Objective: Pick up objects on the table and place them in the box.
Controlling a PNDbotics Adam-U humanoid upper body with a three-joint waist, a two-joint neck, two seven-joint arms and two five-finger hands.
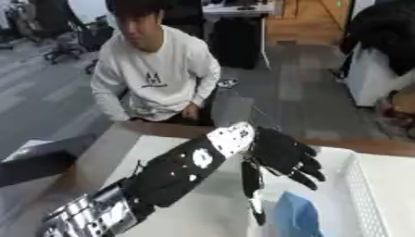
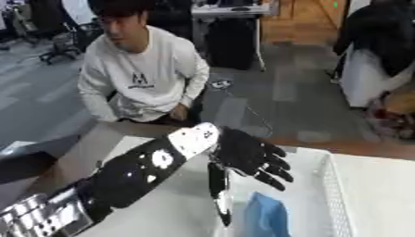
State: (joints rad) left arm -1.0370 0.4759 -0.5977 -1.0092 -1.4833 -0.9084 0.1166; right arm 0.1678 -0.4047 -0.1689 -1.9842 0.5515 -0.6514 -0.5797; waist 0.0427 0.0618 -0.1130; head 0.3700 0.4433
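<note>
In the left eye view, the left hand [image 1: 284, 155] is seen at the end of a black and silver left arm [image 1: 174, 173] that comes in from the lower left corner and reaches up and to the right. The hand is held above the white box [image 1: 356, 185], its fingers [image 1: 312, 175] spread apart and pointing down and to the right, with nothing held between them. The thumb [image 1: 253, 185] hangs straight down along the near wall of the box. Inside the box, just below the thumb, a blue object [image 1: 296, 215] is seen lying against the white floor; its shape cannot be made out beyond a folded or crumpled blue mass. The perforated side wall of the box is shown to the right of the blue object. The pale counter [image 1: 203, 217] is seen under the forearm, with a wooden edge along its far side.

In the right eye view, the same left hand [image 2: 247, 157] is shown with its fingers splayed over the open box [image 2: 336, 194], touching nothing. The blue object [image 2: 266, 215] is seen lower in the box, apart from the fingers and just beside the tip of the thumb. The right hand is shown in neither view.
</note>
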